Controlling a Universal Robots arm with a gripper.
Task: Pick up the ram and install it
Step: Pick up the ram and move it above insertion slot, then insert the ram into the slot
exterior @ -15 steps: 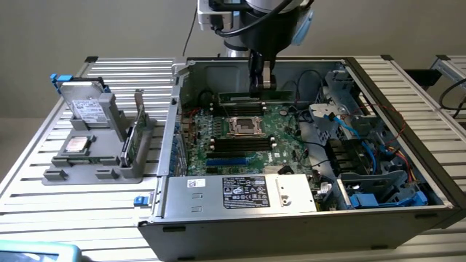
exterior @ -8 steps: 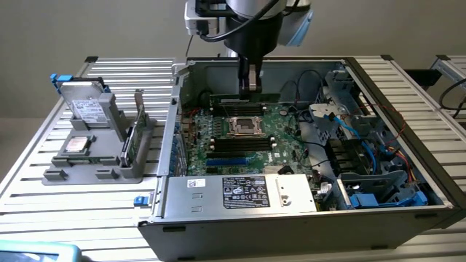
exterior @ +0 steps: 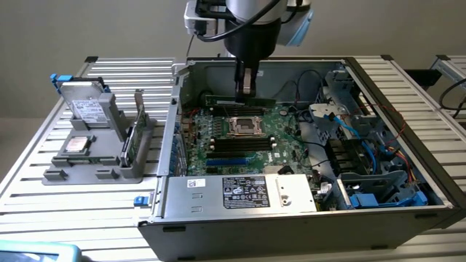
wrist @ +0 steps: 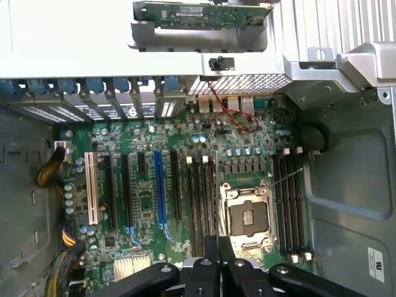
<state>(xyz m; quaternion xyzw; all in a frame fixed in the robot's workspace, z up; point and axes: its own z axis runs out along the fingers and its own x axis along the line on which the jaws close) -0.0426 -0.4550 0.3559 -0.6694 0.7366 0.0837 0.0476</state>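
Note:
My gripper (exterior: 247, 97) reaches down into the open computer case (exterior: 291, 218) and is shut on the ram (exterior: 218, 100), a thin green stick held level. The stick hangs over the far part of the motherboard (exterior: 280, 123), just behind the CPU socket (exterior: 244, 126). From the wrist camera the black fingers (wrist: 209, 263) stand close together over the board, with the socket (wrist: 247, 215) just beyond them. Black memory slots (wrist: 289, 198) run on both sides of the socket. Whether the stick touches a slot cannot be told.
A grey holder (exterior: 95, 166) left of the case carries a silver hard drive (exterior: 89, 109) and another green stick (exterior: 128, 143). That stick also shows beyond the case wall (wrist: 204, 12). Blue cables (exterior: 364, 147) and a drive cage crowd the case's right side. A power supply (exterior: 240, 192) fills the front.

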